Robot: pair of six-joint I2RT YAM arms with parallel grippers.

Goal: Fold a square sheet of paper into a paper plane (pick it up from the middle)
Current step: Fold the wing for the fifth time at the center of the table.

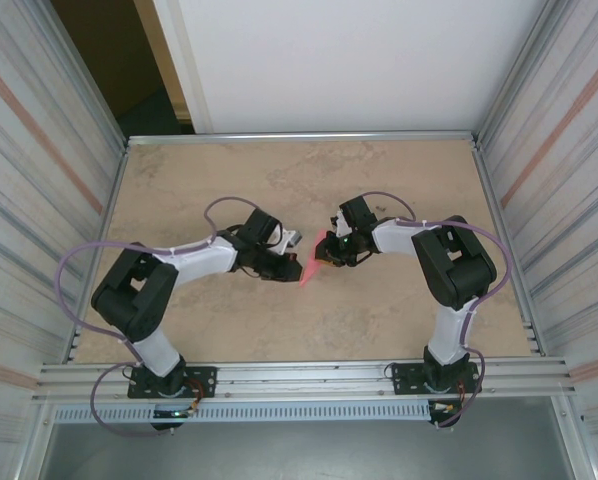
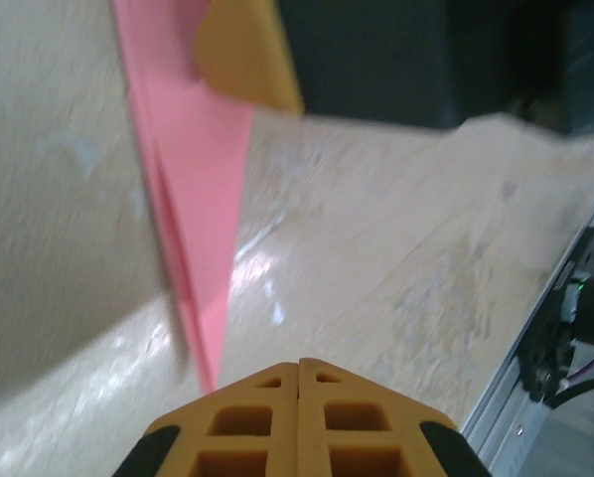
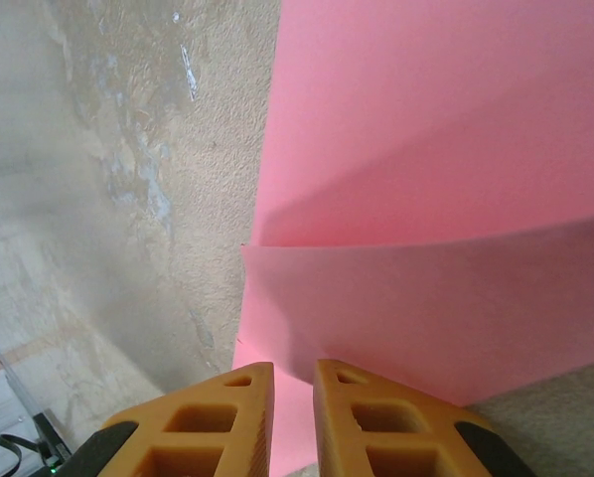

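Long axis of the square sheet of paper (image 1: pixel 312 268), creased into a narrow pink wedge, runs diagonally at the centre of the worktop (image 1: pixel 379 320), sharp tip toward the near-left. Right hand (image 3: pixel 294 366), ribbed orange plastic, is part open over the broad end. Left hand (image 2: pixel 299 363) is clenched on nothing; the tip seems just beside it, though that view is blurred. Worktop surface: mottled beige stone pattern.

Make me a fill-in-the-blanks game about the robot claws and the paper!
The right claw is part open over a folded ____ paper.
The left claw is ____, its fingers touching with nothing between them.
The looping cables are ____.
Missing words: pink; shut; purple.
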